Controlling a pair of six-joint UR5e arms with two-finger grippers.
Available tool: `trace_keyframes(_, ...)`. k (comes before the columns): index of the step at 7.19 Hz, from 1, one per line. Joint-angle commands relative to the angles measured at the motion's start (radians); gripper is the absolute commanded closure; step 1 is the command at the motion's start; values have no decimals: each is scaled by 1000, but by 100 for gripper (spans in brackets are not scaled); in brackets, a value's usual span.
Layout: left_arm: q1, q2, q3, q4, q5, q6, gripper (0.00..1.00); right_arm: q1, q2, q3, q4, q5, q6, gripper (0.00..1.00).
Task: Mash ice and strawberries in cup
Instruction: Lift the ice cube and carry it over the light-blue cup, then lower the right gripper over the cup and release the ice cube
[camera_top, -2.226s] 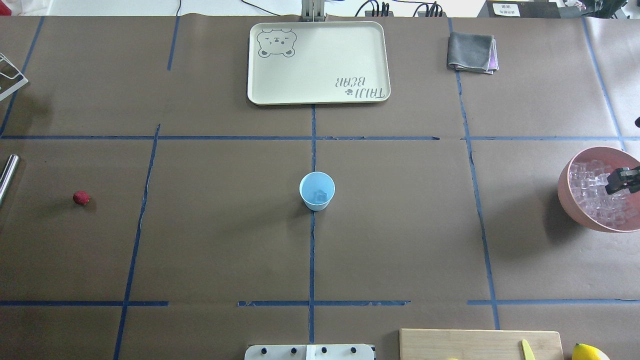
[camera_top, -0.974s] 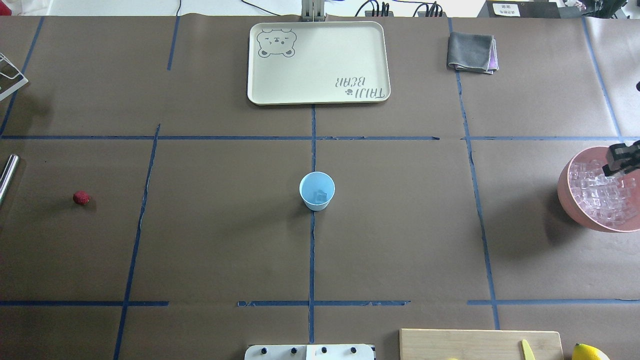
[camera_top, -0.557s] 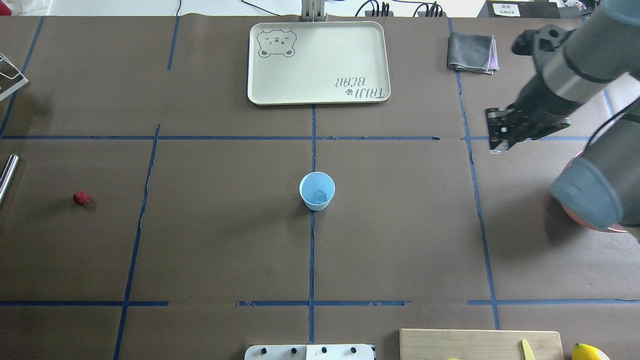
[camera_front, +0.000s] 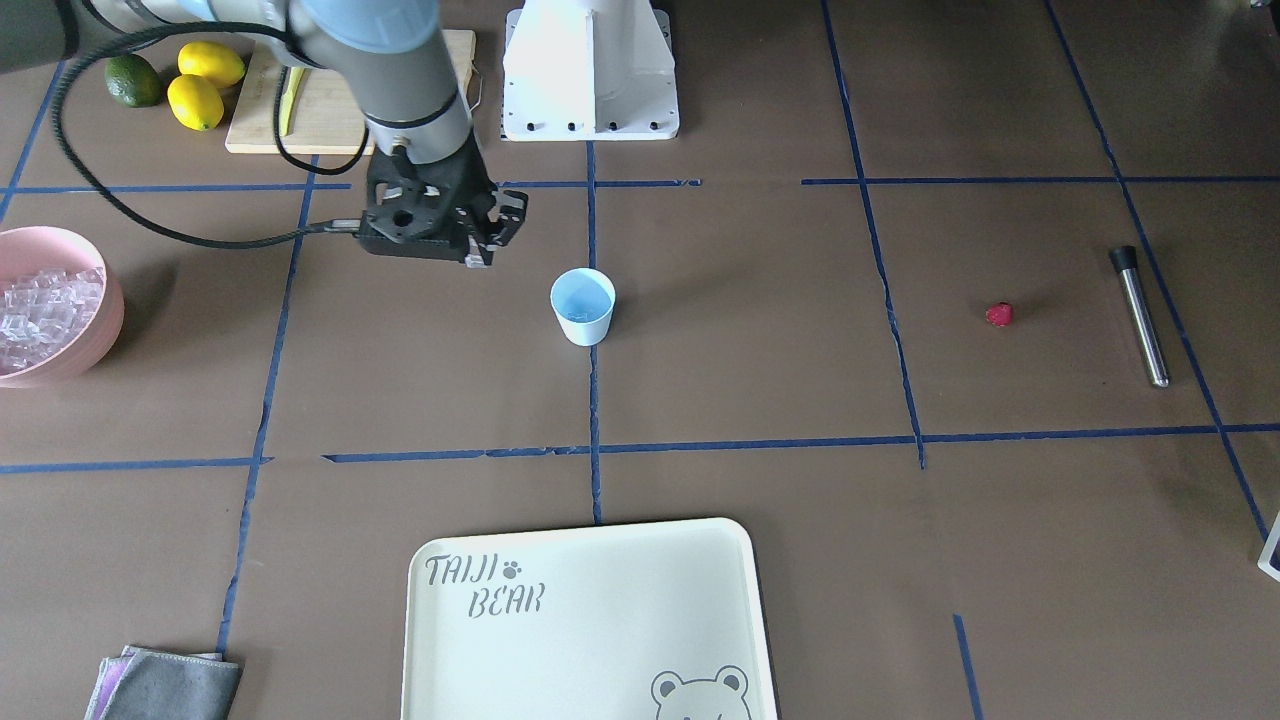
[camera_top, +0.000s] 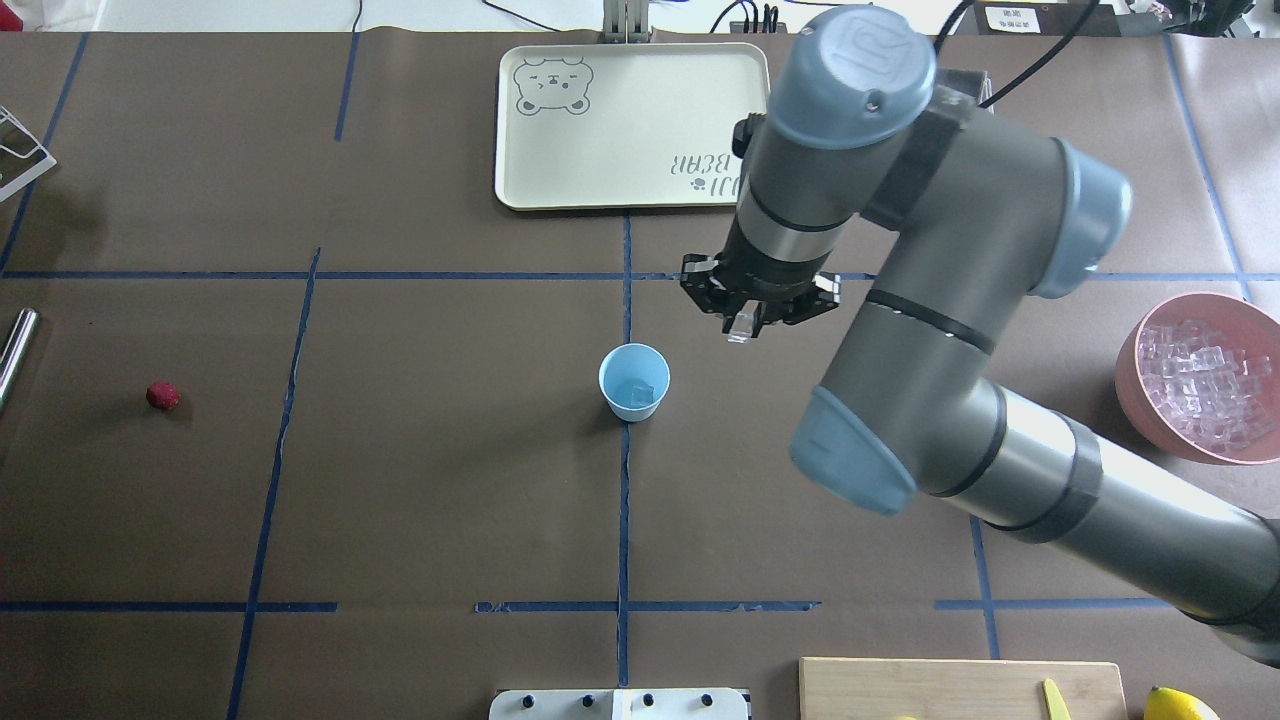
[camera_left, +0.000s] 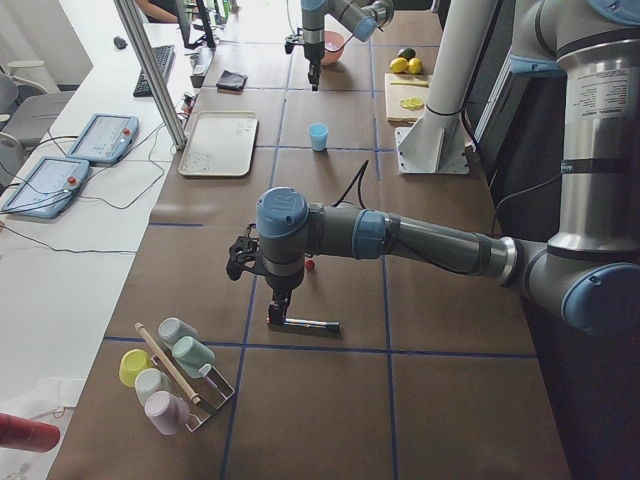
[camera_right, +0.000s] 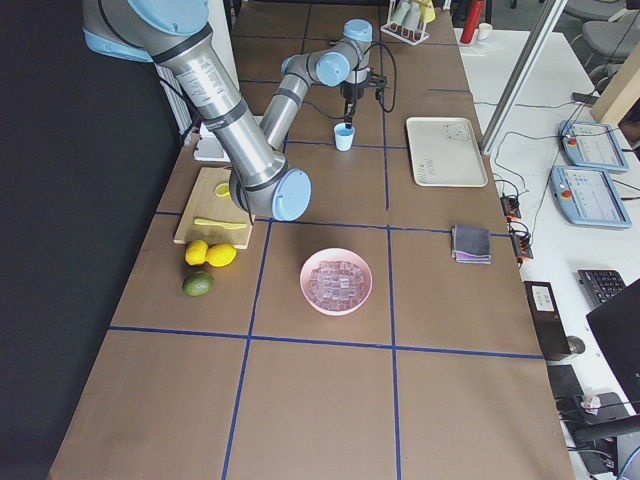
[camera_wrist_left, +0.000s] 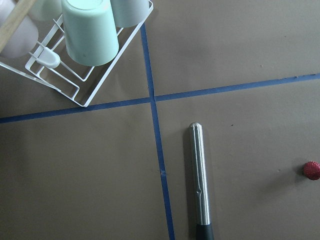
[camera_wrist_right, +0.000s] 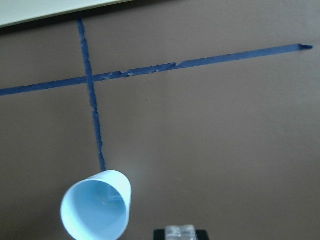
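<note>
Right hand (camera_top: 742, 327) swung from bowl (camera_top: 1128, 385) to beside cup (camera_top: 634, 381), pinching ice cube (camera_wrist_right: 180, 232) (left hand (camera_left: 276, 315): cannot tell).

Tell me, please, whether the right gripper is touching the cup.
Apart: overhead, bare table separates the right gripper, holding ice, from the cup.

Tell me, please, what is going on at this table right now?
The right gripper holds an ice cube above the table, just beside the cup, not yet over it. A second cube already lies in the cup, and more ice fills the pink bowl. The strawberry sits untouched on the table near a metal rod. The left gripper hangs above that rod; whether it is open cannot be told.
</note>
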Motion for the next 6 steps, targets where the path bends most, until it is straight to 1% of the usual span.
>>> trace_keyframes(1, 0, 1, 1, -1, 1, 0, 0, -95, 117, -170, 64, -86, 97, 100)
trace_keyframes(2, 0, 1, 2, 1, 1, 0, 0, -113, 129, -188, 64, -115, 103, 100)
trace_keyframes(3, 0, 1, 2, 1, 1, 0, 0, -115, 149, -218, 66, -120, 103, 100)
trace_keyframes(6, 0, -1, 2, -1, 1, 0, 0, -120, 149, -226, 66, -120, 103, 98)
